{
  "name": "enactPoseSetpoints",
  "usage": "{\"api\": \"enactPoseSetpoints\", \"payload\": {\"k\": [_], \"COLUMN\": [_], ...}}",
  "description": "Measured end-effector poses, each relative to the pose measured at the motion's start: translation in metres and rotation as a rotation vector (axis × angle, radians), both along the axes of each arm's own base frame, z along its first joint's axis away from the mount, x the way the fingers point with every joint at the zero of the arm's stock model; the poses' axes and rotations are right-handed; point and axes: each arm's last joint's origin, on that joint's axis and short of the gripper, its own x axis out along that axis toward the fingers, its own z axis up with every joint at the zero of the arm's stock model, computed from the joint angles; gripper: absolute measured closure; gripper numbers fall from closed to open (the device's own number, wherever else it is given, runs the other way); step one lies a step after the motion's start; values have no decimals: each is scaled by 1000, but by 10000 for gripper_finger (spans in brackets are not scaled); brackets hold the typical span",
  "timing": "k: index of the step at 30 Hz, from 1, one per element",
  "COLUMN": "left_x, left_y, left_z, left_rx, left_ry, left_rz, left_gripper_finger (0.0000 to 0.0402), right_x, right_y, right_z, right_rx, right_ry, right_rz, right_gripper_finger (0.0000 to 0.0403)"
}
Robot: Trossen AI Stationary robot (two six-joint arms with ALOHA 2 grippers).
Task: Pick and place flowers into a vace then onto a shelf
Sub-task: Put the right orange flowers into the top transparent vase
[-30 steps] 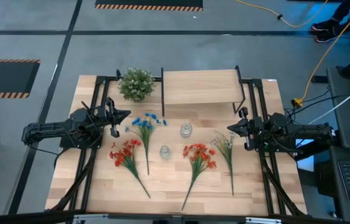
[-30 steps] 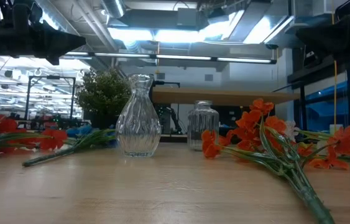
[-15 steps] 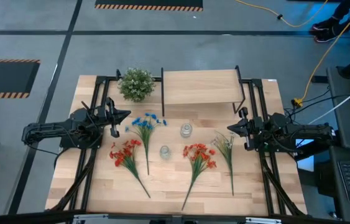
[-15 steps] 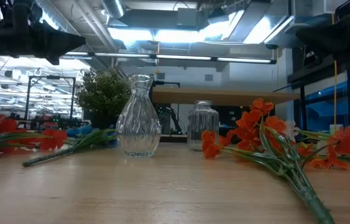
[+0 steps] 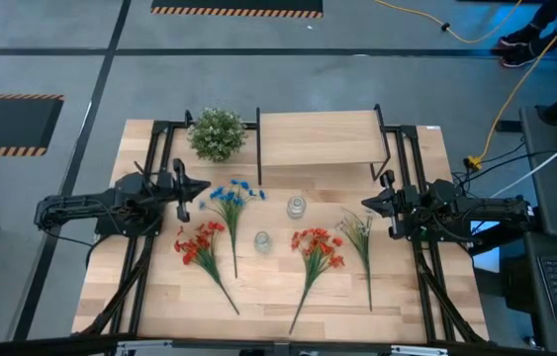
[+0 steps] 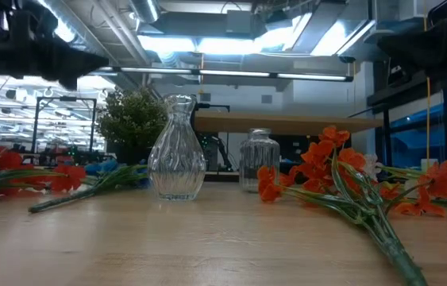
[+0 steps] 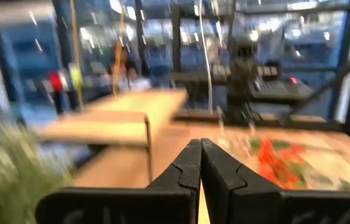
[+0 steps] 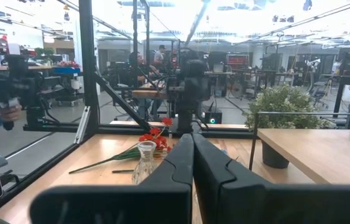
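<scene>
Four sprays lie flat on the tabletop: a blue one (image 5: 231,197), a red-orange one (image 5: 199,244) near the left arm, another red-orange one (image 5: 316,250) and a pale white-green one (image 5: 359,233) near the right arm. Between them stand a ribbed glass vase (image 5: 262,241) (image 6: 176,151) and a glass jar (image 5: 297,207) (image 6: 260,160). The shelf (image 5: 318,138) stands at the far edge. My left gripper (image 5: 202,186) (image 7: 200,147) hovers shut above the table's left side, beside the blue spray. My right gripper (image 5: 364,203) (image 8: 192,138) hovers shut at the right, above the pale spray's head.
A bushy potted plant (image 5: 218,133) stands at the far left corner beside the shelf. Black frame rails (image 5: 149,158) run along both sides of the table. Bare wood lies along the near edge (image 5: 268,316). People and workbenches show in the room beyond.
My left gripper has dipped slightly; its wrist view is blurred by the motion. The flowers, vase and jar have stayed in place.
</scene>
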Motion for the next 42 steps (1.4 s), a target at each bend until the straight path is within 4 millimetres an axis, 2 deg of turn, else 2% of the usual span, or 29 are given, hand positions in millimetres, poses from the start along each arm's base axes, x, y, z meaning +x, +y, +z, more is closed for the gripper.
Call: {"api": "enactPoseSetpoints", "payload": {"k": [4, 10, 15, 22, 27, 33, 42], "left_x": [2, 5, 8, 13, 21, 38, 55], "left_y": [1, 2, 2, 4, 5, 8, 17], "left_z": [-5, -8, -5, 1, 13, 29, 31], "left_rx": [-77, -87, -72, -53, -76, 18, 54], "left_ry": [41, 76, 58, 22, 66, 168, 275], "left_rz": [13, 28, 26, 80, 73, 70, 65], "left_gripper_finger": [398, 398, 398, 398, 398, 398, 398], "right_x": [0, 2, 6, 20, 33, 51, 67], "right_y": [0, -4, -5, -6, -9, -10, -4], "right_z": [0, -1, 13, 31, 44, 55, 77], "right_rx": [0, 54, 123, 129, 168, 185, 207], "right_ry": [0, 35, 97, 186, 283, 393, 523], "right_rz": [-4, -146, -147, -190, -288, -317, -300], "right_gripper_finger": [397, 401, 401, 401, 401, 401, 401]}}
